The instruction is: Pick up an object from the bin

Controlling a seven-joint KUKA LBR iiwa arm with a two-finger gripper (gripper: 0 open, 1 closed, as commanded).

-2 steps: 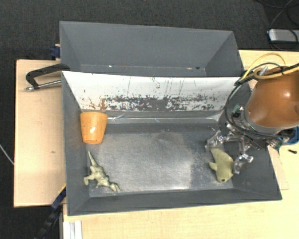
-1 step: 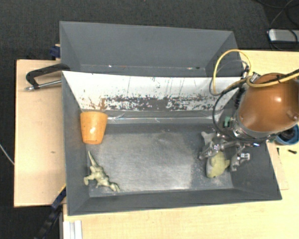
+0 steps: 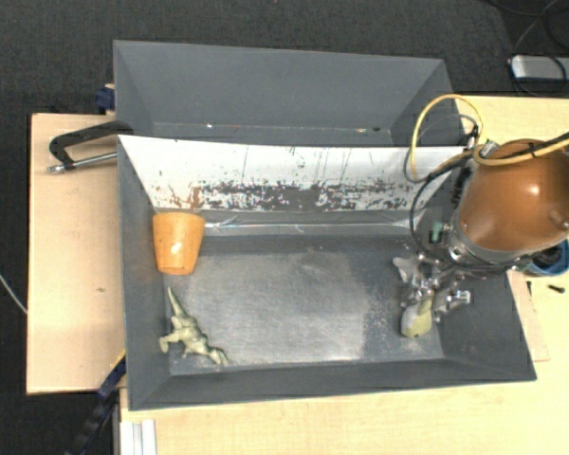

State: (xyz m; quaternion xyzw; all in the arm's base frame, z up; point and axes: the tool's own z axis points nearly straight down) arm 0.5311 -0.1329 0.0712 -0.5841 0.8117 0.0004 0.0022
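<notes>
While the claw (image 3: 427,297) sits low at the right end of the grey bin (image 3: 294,297), a small pale yellowish lump (image 3: 416,324) lies right under it near the front wall. Can't tell if the claw is apart, together or clamped on it. Far left: orange cup (image 3: 177,242) by the back wall, pale toy dinosaur (image 3: 192,336) front left.

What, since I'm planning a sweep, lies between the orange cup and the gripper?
Nothing: the camera view shows bare grey bin floor between the orange cup and the gripper.
</notes>
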